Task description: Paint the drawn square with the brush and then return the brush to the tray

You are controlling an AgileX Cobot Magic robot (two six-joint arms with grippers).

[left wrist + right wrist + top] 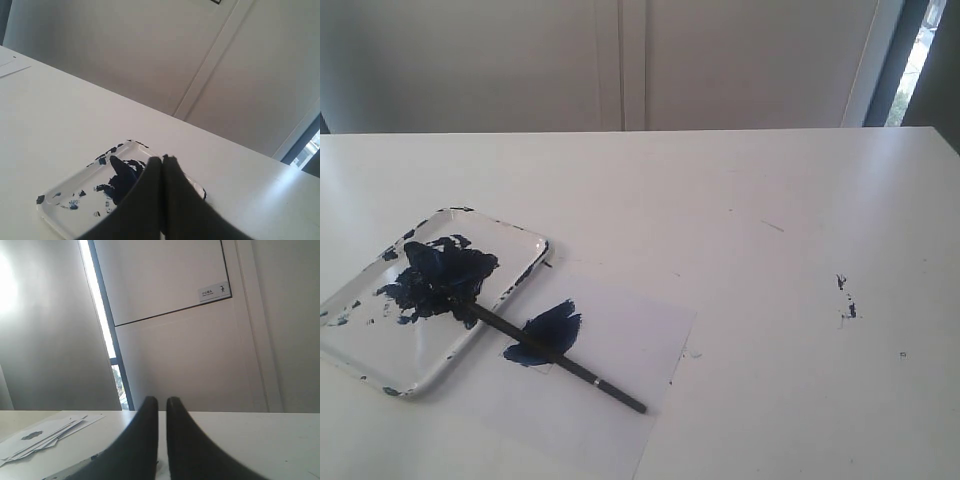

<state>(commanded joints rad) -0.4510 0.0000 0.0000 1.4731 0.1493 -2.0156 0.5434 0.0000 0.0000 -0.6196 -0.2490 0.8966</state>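
Jaws of left gripper [161,161] together, of right gripper [162,401] nearly together; both empty. Ahead of left jaws: brush [590,376], tip in tray [355,330], handle overhanging rim across painted drawn square [558,320]. Risk: unsupported handle rolling off, smearing paper [640,335].

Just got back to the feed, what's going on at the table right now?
Neither hand is holding anything. The brush lies with its paint-clotted tip in the tray and its handle out over the rim, across the paper. The drawn square on that paper is smeared dark blue. The left hand is shut and empty, with the tray just beyond it. The right hand is closed to a slit, also empty. Painting and return both look done.
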